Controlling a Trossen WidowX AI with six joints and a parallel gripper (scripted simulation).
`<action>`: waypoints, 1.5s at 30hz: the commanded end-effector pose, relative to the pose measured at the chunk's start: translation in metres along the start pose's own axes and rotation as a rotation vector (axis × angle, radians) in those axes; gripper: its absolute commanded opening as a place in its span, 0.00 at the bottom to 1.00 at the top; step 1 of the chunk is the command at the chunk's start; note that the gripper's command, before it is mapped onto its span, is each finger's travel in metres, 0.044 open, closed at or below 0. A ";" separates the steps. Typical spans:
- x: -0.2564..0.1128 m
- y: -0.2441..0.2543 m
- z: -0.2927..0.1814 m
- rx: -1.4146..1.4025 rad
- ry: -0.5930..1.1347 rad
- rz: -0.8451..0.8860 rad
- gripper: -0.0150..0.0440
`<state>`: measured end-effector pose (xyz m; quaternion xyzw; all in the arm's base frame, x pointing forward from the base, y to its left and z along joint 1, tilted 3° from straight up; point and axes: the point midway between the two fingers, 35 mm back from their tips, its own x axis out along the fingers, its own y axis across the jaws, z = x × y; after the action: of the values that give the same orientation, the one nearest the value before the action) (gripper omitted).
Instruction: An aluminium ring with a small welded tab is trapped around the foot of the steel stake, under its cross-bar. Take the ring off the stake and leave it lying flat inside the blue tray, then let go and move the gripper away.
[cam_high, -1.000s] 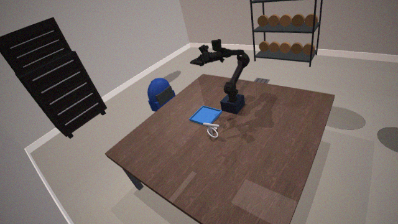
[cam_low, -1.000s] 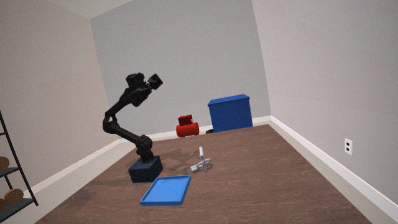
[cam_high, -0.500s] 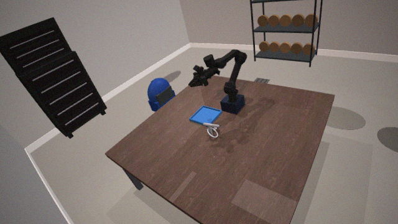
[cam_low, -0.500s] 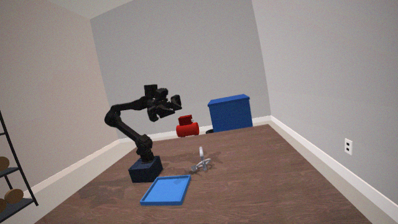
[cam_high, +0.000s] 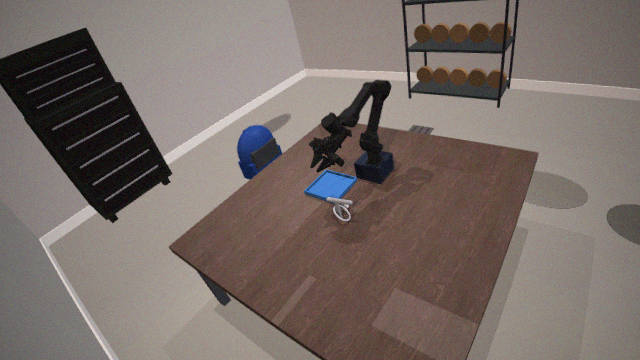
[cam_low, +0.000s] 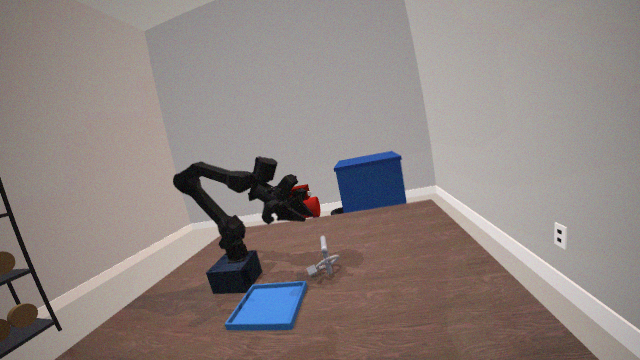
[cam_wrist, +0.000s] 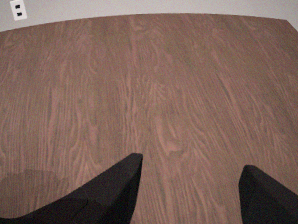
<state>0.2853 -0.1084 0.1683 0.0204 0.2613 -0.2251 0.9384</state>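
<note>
Wooden tabletop | ring around stake | jaws half-open, empty, above table

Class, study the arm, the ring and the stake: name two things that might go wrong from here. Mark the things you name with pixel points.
The aluminium ring (cam_high: 349, 215) (cam_low: 336, 258) circles the steel stake (cam_high: 338, 210) (cam_low: 328, 268) beneath its cross-bar (cam_high: 339, 201) (cam_low: 323, 244), so a straight lift might jam it there. The blue tray (cam_high: 330, 185) (cam_low: 268, 306) sits close by, so a low approach might knock its rim.

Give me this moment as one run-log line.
gripper: open, part-way, nothing held | ring: around stake | blue tray: no ring inside | status: ring not removed
</note>
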 end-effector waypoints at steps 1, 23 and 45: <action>0.015 0.010 -0.032 -0.077 0.096 0.055 0.59; 0.025 0.047 -0.186 -0.355 0.483 0.399 0.59; 0.051 0.056 -0.201 -0.355 0.483 0.399 0.59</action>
<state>0.2508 -0.0481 -0.0292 -0.0417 0.4971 0.0244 0.8663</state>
